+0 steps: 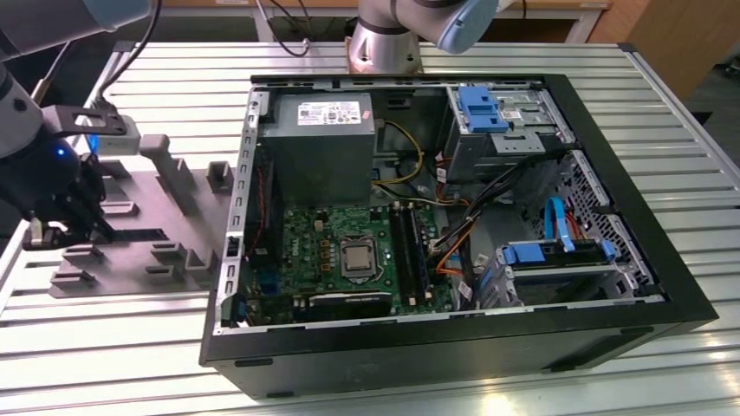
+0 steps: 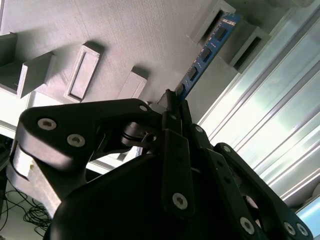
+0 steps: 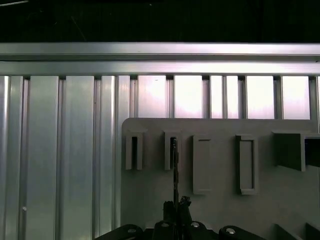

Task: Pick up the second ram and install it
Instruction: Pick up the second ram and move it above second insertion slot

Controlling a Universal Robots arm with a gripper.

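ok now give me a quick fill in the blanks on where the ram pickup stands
1. The pincer is ____ on the middle of the second ram.
2. The second ram's far end is at a slot of the ____ holder.
3. In the exterior view, the pincer is over the holder, on the exterior view's ____ of the open computer case.

Missing words: shut; grey; left

Slatted silver metal counter (image 1: 104,347), seen in all three views. Directly on it: a grey jig (image 1: 162,225) of slots and raised blocks toward the exterior view's left, and just beside that, an open black PC case (image 1: 463,351) lying on its side.
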